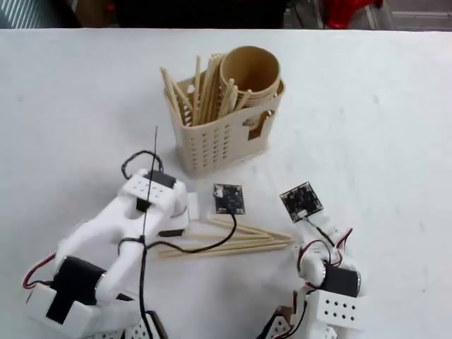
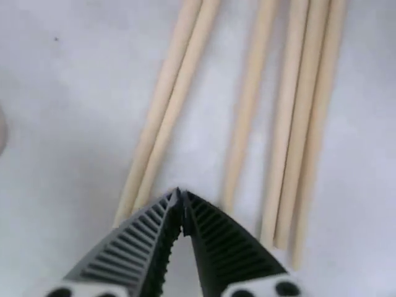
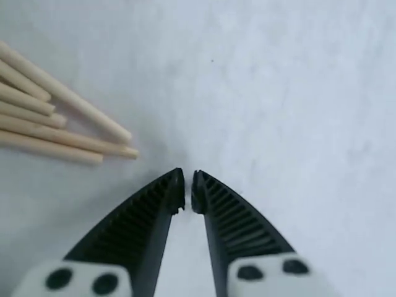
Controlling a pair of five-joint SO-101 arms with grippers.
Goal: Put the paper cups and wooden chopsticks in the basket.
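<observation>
My left gripper (image 2: 179, 195) hangs low over the loose chopsticks (image 1: 233, 240) on the table (image 1: 367, 127), jaws together and empty, probably lined up to take one; my right gripper (image 3: 187, 177), jaws nearly touching and empty, sits beside their tips. The basket (image 1: 219, 145) already holds nested paper cups (image 1: 251, 70) and many upright chopsticks (image 1: 201, 92)

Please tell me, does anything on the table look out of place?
Yes. Several chopsticks lie loose on the table, spread like a fan, in front of the basket. The other chopsticks and the paper cups already stand inside it.
</observation>
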